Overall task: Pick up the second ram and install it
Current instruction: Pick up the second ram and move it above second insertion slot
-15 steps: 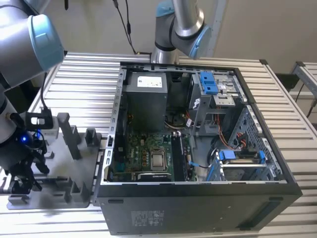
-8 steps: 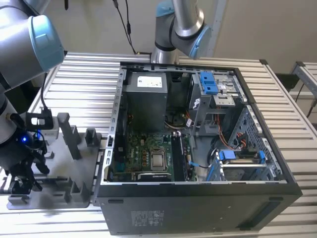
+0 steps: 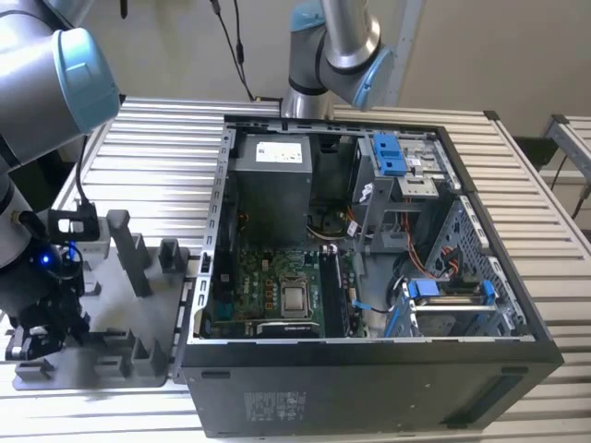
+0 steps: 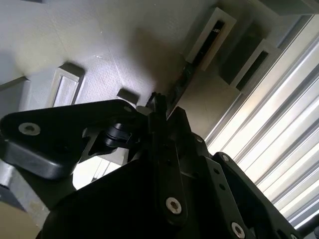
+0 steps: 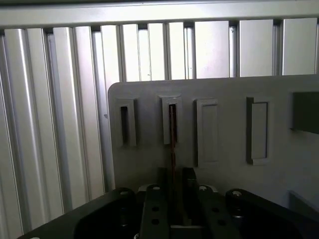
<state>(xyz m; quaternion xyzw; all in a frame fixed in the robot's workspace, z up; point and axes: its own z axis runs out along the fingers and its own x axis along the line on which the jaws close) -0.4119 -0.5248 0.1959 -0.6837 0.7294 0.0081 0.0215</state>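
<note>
The second ram [image 5: 172,144] is a thin dark stick seen edge-on, standing in a narrow slot of the grey tray [image 5: 229,92]. My gripper [image 5: 173,185] reaches down over it, its black fingers slightly open on either side of the stick's near end. In the second wrist view the ram [image 4: 182,77] runs from its slot to the tips of my gripper [image 4: 157,102]. In the exterior view my gripper [image 3: 42,340] hangs low over the tray [image 3: 120,362] at that view's left, beside the open computer case [image 3: 369,374].
The tray has several other slots [image 5: 207,132] and upright posts [image 3: 125,249]. The case holds the motherboard [image 3: 277,286], a power supply [image 3: 272,185] and blue drive brackets [image 3: 388,152]. A second arm [image 3: 332,46] stands behind the case. Ribbed metal table [image 5: 50,124] surrounds everything.
</note>
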